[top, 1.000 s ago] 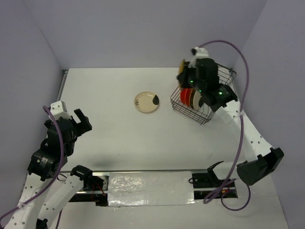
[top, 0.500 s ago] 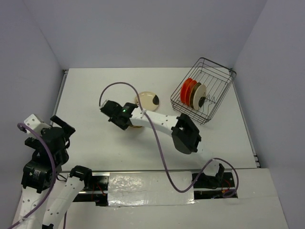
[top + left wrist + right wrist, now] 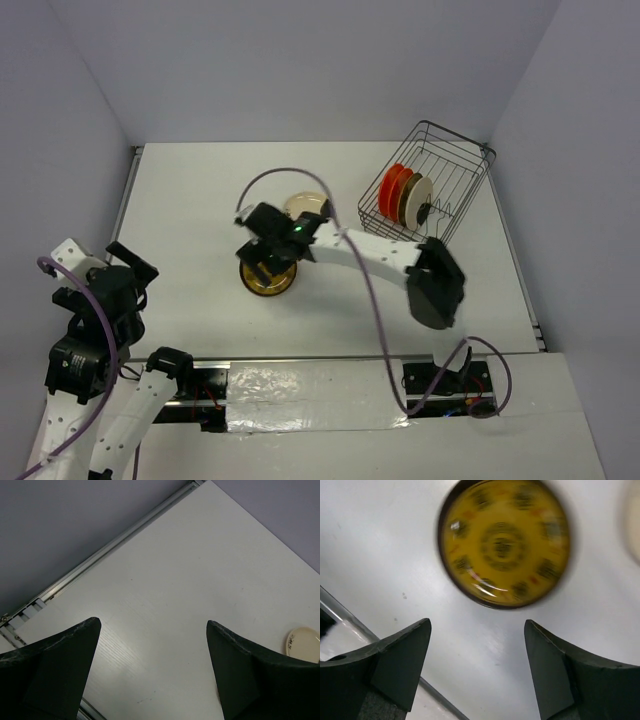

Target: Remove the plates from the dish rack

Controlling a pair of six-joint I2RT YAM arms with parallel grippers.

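A yellow plate with a dark brown pattern (image 3: 268, 279) (image 3: 504, 542) lies flat on the white table (image 3: 200, 190). My right gripper (image 3: 260, 262) (image 3: 477, 622) hovers just over it, open, nothing between the fingers. A cream plate (image 3: 307, 205) (image 3: 302, 642) lies behind it, partly hidden by the right arm. The dish rack (image 3: 447, 170), a dark wire basket, stands at the back right and holds upright orange-red plates (image 3: 394, 189) and a cream one (image 3: 419, 199). My left gripper (image 3: 128, 264) (image 3: 152, 622) is open at the far left, away from all plates.
A metal rail (image 3: 125, 190) (image 3: 100, 550) runs along the table's left edge. Purple walls close in the back and both sides. The right arm's purple cable (image 3: 285, 175) loops over the middle of the table. A foil-covered strip (image 3: 315, 395) lies between the arm bases.
The right arm carried the brown and yellow plate from the rack to the table's middle and opened; the plate now lies free. The left arm pulled back toward the left.
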